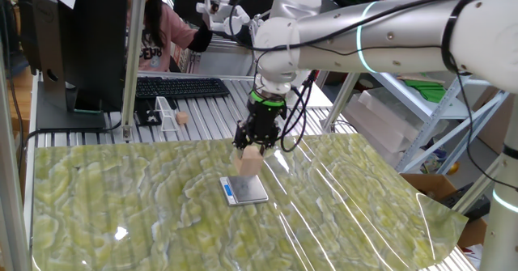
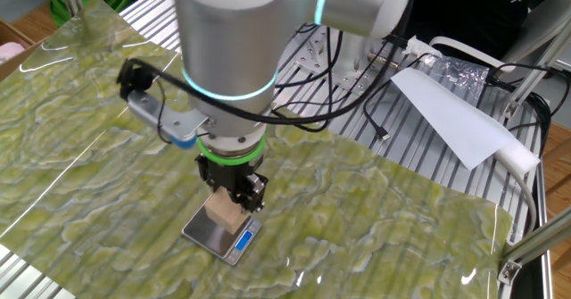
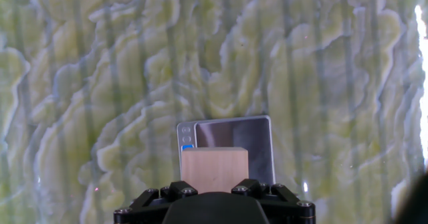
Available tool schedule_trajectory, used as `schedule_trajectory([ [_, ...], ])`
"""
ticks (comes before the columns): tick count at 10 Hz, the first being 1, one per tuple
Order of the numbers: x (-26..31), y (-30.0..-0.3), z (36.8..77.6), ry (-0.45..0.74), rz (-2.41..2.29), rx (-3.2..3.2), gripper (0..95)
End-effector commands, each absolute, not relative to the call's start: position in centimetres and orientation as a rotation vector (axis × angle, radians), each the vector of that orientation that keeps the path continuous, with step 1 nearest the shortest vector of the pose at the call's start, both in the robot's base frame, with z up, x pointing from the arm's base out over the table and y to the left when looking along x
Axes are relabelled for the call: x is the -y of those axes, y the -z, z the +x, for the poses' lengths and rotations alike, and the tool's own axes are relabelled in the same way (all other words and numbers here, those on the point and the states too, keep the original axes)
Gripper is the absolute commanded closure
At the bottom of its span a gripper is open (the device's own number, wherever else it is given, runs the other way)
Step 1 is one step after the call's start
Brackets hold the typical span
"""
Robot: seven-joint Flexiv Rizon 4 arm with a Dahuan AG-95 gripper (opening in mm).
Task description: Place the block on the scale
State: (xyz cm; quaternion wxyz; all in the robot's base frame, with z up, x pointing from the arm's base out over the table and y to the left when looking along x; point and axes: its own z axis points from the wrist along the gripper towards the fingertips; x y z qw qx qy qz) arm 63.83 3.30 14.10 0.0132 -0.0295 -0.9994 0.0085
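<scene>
Green marbled mat [image 1: 121, 198]; plain tan block [image 1: 252, 161] above scale [image 1: 245, 190].

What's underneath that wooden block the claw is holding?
Under the block, held in the gripper, lies the small scale on the green mat. The block covers part of the plate; whether they touch can't be seen.

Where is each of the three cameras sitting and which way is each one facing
One fixed view: off the table's edge, facing a keyboard and a seated person; shows the arm and end effector holding the block above the scale.
The other fixed view: high on the opposite side, looking down past the arm's wrist at the block and scale.
Hand view: on the hand, looking down; of the arm, only the end effector shows.
Shared: all three show block and scale.
</scene>
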Motion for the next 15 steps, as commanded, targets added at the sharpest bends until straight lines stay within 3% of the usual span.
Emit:
schedule_trajectory([
  [1,-2.7,-13.9,63.6,-0.029,-0.082,3.127,95.0],
  [15,-2.2,-10.7,63.9,-0.028,-0.087,3.120,95.0],
])
